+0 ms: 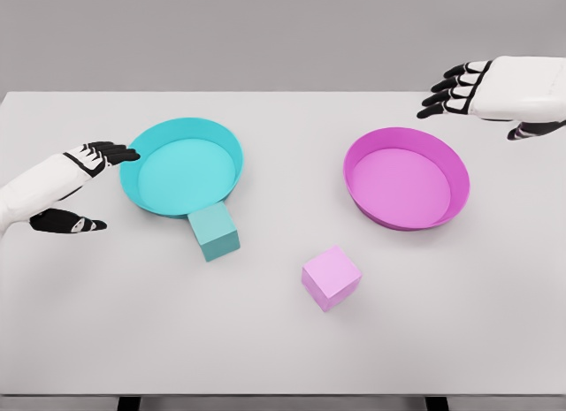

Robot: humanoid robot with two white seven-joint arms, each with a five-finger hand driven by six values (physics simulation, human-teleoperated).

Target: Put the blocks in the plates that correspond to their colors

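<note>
Head view shows both blocks on the counter [106, 323], neither sorted: teal block [214, 232] touching the teal plate's [146, 146] near rim, pink block [331, 277] near-left of the pink plate [455, 177], apart from it. My left robot hand [84, 177] hovers beside the teal plate, fingers spread, holding nothing, likely staged for the teal block. Right robot hand [482, 93], far right, is loosely open and empty too.

Table [460, 323] front open (teal block [213, 232] touches teal plate [183, 166]).
</note>
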